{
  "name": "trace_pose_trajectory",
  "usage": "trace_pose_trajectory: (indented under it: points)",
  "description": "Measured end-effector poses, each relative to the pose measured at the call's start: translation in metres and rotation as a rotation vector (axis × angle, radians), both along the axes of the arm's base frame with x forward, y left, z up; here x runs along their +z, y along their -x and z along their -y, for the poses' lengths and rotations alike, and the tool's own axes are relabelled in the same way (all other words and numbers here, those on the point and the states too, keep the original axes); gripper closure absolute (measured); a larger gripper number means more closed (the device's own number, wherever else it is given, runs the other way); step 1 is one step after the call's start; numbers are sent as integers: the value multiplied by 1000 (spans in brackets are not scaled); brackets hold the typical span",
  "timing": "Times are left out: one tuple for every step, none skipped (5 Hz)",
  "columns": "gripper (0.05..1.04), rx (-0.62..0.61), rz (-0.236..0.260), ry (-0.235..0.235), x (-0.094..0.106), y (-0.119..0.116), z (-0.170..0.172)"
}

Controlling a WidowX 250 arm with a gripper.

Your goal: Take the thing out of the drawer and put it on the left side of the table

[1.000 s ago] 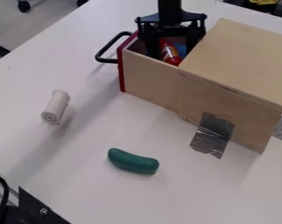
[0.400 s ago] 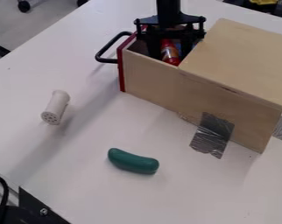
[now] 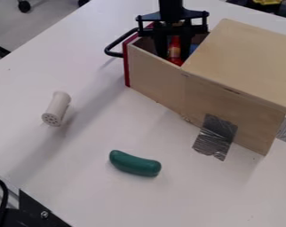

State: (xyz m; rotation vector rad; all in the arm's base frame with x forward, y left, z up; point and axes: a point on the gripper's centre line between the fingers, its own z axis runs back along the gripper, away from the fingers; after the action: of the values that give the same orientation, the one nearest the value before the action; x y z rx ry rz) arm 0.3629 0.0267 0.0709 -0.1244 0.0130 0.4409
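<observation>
The red thing (image 3: 175,49) is standing in the open drawer (image 3: 151,75) at the top centre of the frame, and the gripper (image 3: 174,56) is now closing in around it, its fingers sitting nearer together than a moment ago and apparently clamping on its sides. The drawer is also shifting slightly inward, its black handle (image 3: 112,49) moving rightward, so the arm is probably nudging the wood and needing a straight lift before travelling. The white cylinder (image 3: 56,109) at middle left and the green thing (image 3: 134,164) at lower centre are staying put; the left-side placing is still waiting.
</observation>
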Motion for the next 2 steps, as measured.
trace_pose_trajectory:
  points:
    - [903,-4,1,4,4,-2,0]
    - [1021,-9,7,14,5,-3,2]
